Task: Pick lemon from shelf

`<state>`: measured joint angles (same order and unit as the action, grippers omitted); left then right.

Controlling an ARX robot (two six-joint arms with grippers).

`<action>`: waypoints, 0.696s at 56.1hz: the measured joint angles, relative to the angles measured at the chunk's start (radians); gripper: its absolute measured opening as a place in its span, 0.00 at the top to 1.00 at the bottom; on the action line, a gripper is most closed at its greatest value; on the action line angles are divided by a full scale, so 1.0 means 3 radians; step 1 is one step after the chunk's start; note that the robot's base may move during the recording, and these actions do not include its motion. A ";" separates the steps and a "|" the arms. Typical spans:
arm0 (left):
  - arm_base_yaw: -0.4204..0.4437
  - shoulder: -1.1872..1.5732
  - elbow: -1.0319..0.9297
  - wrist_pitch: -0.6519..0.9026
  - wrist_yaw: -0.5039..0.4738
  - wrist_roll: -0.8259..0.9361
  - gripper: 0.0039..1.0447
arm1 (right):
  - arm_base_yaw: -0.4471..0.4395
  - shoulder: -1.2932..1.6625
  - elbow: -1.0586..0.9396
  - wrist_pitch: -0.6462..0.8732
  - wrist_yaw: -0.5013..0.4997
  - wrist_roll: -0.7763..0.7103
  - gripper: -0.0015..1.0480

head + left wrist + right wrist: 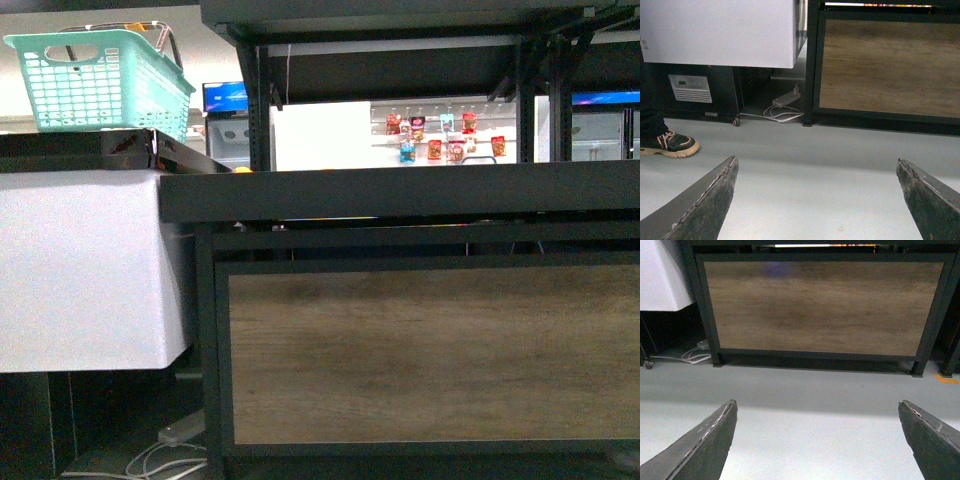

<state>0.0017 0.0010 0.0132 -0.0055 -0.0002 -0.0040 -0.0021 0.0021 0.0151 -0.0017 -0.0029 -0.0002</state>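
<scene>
Well beyond right tool: shelf

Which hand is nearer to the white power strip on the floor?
Left. The left hand faces the power strip almost straight ahead. The right hand faces the wood-grain panel of the shelf, with the strip far off towards the robot's left.
</scene>
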 joint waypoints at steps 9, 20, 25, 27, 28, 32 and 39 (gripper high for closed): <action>0.0000 0.0000 0.0001 0.0000 0.0000 0.0000 0.07 | 0.0000 0.0000 0.0000 0.0000 0.0000 0.0000 0.07; 0.0000 0.0000 0.0000 0.0000 0.0000 0.0000 0.07 | 0.0000 0.0000 0.0000 0.0000 0.0000 0.0000 0.07; 0.0000 0.0000 0.0000 0.0000 0.0000 0.0000 0.07 | 0.0000 0.0000 0.0001 0.0000 0.0000 0.0000 0.07; 0.0000 0.0000 0.0000 0.0000 0.0000 0.0000 0.07 | 0.0000 0.0000 0.0000 0.0000 -0.0001 0.0000 0.07; 0.0000 0.0000 0.0000 0.0000 0.0000 0.0000 0.07 | 0.0000 0.0000 0.0000 0.0000 0.0000 0.0000 0.07; 0.0000 0.0000 0.0000 0.0000 0.0000 0.0000 0.07 | 0.0000 0.0000 0.0000 0.0000 -0.0001 0.0000 0.07; 0.0000 0.0000 0.0000 0.0000 0.0000 0.0000 0.07 | 0.0000 0.0000 0.0001 0.0000 0.0000 0.0000 0.07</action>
<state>0.0017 0.0010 0.0132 -0.0055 -0.0002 -0.0040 -0.0021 0.0021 0.0154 -0.0017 -0.0029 -0.0002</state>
